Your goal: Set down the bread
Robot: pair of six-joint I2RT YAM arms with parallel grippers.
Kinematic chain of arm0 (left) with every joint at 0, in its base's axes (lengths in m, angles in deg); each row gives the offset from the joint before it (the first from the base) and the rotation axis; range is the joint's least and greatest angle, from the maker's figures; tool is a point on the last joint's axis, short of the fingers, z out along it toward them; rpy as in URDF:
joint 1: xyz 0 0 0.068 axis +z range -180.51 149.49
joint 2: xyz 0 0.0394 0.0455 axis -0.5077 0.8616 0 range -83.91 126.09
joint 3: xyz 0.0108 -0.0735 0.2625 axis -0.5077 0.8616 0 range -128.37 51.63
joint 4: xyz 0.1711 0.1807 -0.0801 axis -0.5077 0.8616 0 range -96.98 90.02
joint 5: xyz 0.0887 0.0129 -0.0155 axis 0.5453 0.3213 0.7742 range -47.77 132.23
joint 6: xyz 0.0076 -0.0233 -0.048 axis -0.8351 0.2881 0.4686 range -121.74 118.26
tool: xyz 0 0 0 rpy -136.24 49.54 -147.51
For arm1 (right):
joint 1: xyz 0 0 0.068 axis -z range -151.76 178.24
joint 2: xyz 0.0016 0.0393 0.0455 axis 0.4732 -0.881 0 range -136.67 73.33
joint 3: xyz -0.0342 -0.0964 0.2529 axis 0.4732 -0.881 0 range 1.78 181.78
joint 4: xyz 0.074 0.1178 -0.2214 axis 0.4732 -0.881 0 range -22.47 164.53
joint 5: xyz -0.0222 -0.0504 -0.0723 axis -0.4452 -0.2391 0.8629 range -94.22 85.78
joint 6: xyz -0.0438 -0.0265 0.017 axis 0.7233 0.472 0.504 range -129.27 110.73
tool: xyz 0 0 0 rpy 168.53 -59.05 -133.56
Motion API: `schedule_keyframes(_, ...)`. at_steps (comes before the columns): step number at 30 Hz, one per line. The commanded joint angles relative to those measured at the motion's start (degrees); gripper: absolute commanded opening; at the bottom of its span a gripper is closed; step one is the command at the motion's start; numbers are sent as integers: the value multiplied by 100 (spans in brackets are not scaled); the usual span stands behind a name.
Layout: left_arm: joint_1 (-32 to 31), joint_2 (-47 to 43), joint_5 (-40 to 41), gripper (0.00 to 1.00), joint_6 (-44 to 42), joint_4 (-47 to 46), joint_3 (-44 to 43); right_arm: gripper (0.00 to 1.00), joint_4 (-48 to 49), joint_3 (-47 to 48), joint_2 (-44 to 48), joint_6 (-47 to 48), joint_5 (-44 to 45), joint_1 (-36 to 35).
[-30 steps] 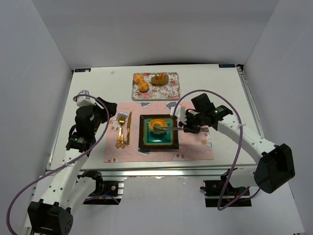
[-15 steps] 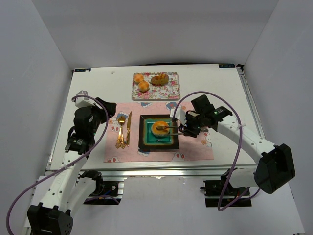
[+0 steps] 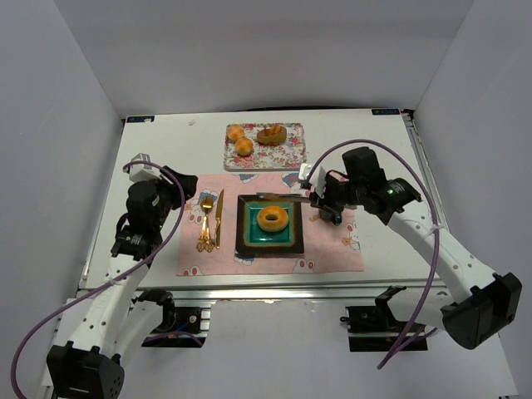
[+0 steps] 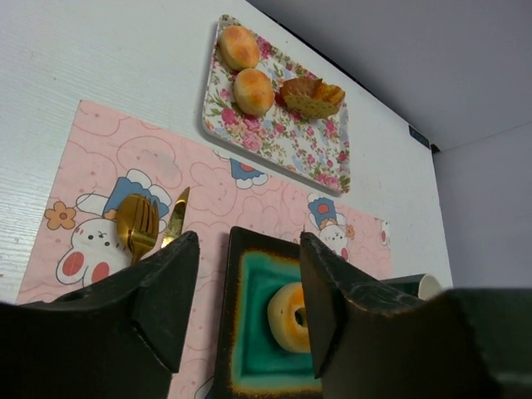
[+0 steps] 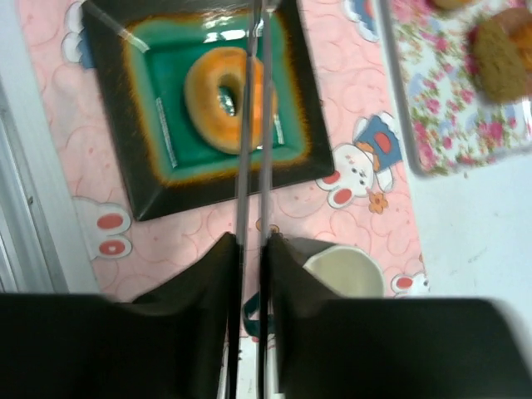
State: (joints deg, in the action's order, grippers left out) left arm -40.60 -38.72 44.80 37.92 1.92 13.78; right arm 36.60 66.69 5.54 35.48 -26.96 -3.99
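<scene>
One bread (image 3: 272, 219), a golden ring, lies flat in the middle of the one square green plate (image 3: 241, 229), nothing gripping it. The plate sits on one pink mat (image 3: 332, 249), with gold cutlery to its left: one knife (image 3: 219, 218) and a fork (image 4: 137, 223); whether a second piece lies by the fork cannot be told. Behind the mat, one floral tray (image 3: 287, 154) carries two buns (image 3: 235, 133) and one brown pastry (image 3: 272, 135). One dark green mug (image 5: 345, 270) stands just right of the plate. The right claw (image 5: 251, 245) is clenched on one pair of thin metal tongs (image 5: 249, 166), their arms nearly parallel with a slim gap; from above, the tips hang over the plate's far rim, apart from the bread. The left claw (image 4: 247, 249) is spread wide and holds nothing, hovering left of the mat and touching nothing.
</scene>
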Motion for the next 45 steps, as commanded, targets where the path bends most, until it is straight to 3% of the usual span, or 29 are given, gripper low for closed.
schedule_keyframes(1,7,34,-151,60,42,-126,-12,20,663,207,117,-1086,50,505)
schedule_keyframes(3,-2,86,-248,28,77,-214,14,2,909,207,47,-1511,-2,1214)
schedule_keyframes(5,7,157,-309,0,138,-266,58,0,1147,102,-24,-2197,59,1761)
schedule_keyframes(9,-2,472,-959,0,174,-530,102,0,1910,-486,37,-3041,190,3151)
schedule_keyframes(11,-11,762,-1345,16,191,-600,111,0,2841,-1232,99,-3427,1084,3423)
schedule_keyframes(12,-11,868,-1442,38,209,-601,111,0,3140,-1487,73,-3473,1810,3442)
schedule_keyframes(16,-247,1316,-1646,62,16,-434,23,0,4056,-2393,-619,-3517,2477,3653)
schedule_keyframes(24,-1178,1949,-1041,69,-529,-3,-206,0,3857,-2360,-1622,-3369,1977,3926)
schedule_keyframes(28,-1390,2134,-890,69,-538,-64,-179,23,3303,-2166,-2132,-3131,1668,4022)
schedule_keyframes(29,-1443,2152,-864,70,-538,-64,-179,36,3240,-2140,-2203,-3061,1659,4057)
schedule_keyframes(32,-1496,2257,-802,70,-617,-3,-241,55,3117,-2035,-2291,-3008,1606,4198)
schedule_keyframes(36,-1523,2380,-802,70,-749,94,-355,75,2915,-1737,-2047,-2920,1475,4321)
schedule_keyframes(38,-1531,2459,-811,70,-793,120,-425,80,2714,-1569,-1905,-2858,1439,4330)
schedule_keyframes(39,-1531,2486,-819,70,-802,120,-452,89,2608,-1360,-1792,-2823,1483,4330)
schedule_keyframes(45,-1619,2670,-854,70,-872,-47,-548,90,2000,-471,-1492,-3068,1659,4313)
